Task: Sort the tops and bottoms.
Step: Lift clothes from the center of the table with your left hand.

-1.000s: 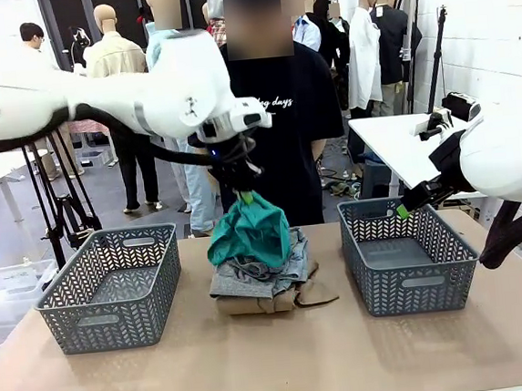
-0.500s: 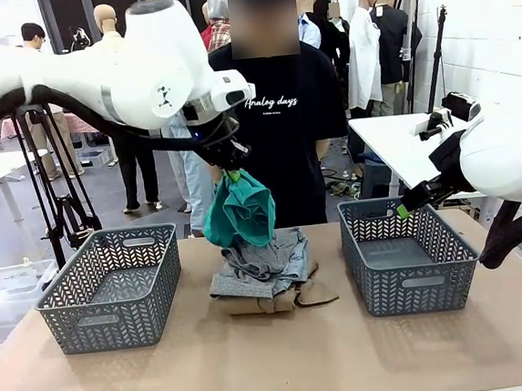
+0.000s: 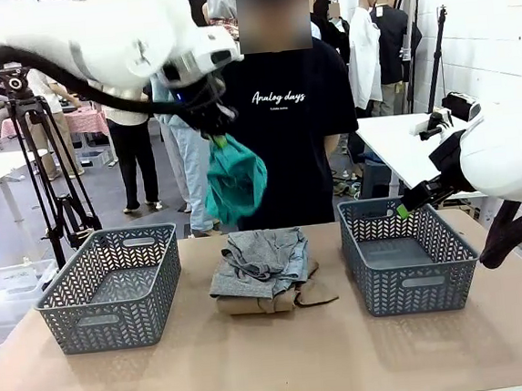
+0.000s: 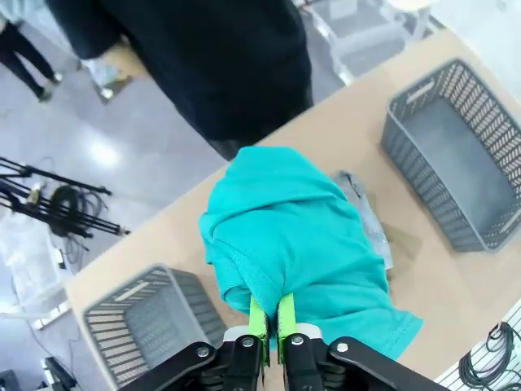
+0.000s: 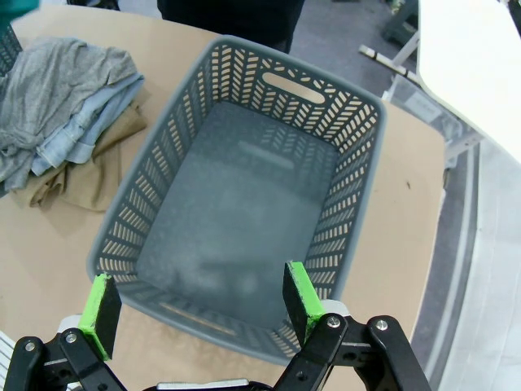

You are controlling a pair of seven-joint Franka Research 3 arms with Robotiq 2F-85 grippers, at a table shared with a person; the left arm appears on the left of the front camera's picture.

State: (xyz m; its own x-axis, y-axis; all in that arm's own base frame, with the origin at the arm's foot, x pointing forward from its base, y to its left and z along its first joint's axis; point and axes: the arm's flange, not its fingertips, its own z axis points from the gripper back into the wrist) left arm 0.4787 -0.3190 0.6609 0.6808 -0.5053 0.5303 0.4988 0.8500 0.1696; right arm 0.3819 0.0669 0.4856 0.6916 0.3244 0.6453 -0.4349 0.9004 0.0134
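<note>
Front view: left gripper clamped the teal-green top aloft; right gripper gaped empty (both baskets bare); grey top, denim bottoms, tan top lay unsorted.

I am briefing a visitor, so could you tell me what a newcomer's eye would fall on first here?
The teal-green top dangles high above the middle of the table, pinched in the shut left gripper, in front of a person in a black T-shirt. Below lies a stack: heather grey top over light blue denim and a tan-beige top, between the empty left basket and the right basket, over which the open right gripper hovers.
</note>
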